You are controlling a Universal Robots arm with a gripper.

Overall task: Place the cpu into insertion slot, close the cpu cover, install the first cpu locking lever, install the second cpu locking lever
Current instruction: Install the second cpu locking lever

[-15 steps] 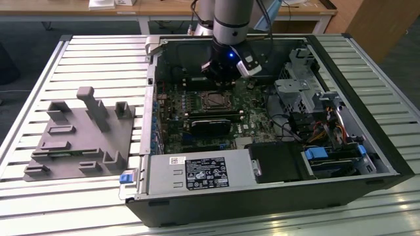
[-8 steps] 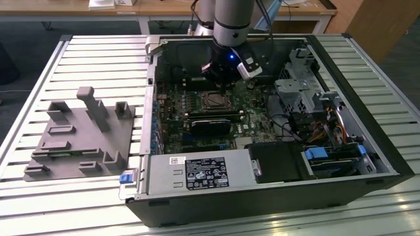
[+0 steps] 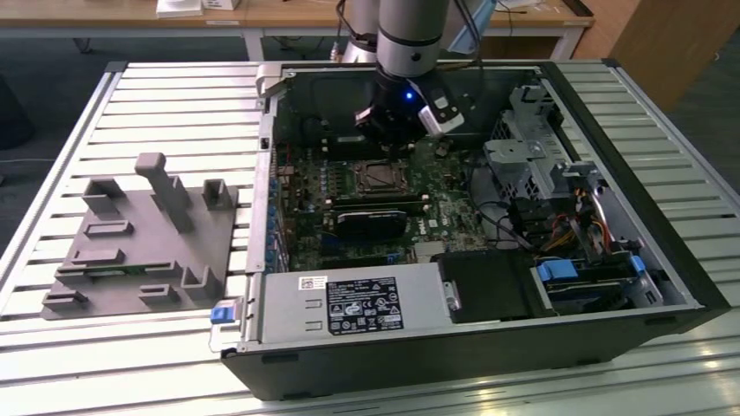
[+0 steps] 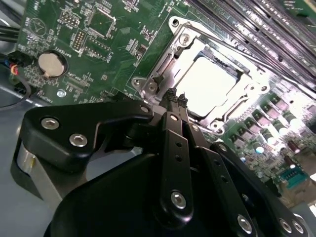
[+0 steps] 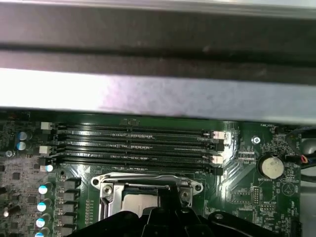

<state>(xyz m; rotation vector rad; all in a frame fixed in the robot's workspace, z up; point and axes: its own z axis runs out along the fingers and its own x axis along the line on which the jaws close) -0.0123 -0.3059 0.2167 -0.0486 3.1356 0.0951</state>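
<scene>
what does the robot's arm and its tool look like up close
The arm is a smooth silver-grey cylinder with a darker grey band near its wrist, where a small blue light glows on black hardware. The tool is matte black: angular plastic links joined by shiny silver screws, tapering to two slim black fingers. Dark cables run behind the arm in the exterior view.

Materials and finishes as observed.
The cpu (image 4: 210,81) presents a pale, smooth metal face with a bright sheen, framed by the cpu cover (image 4: 163,74) of silvery, glossy stamped metal. The gripper (image 4: 176,98) is seen as matt black, smooth, fastened with shiny metal screws. The motherboard (image 4: 118,54) is glossy green; off the end of its memory slots a polished metal coin cell (image 4: 52,64) is noted. The memory slots (image 5: 133,143) appear black plastic. The fixture block (image 3: 133,251) looks matt grey plastic, on a ribbed, satin metal table (image 3: 173,95).
</scene>
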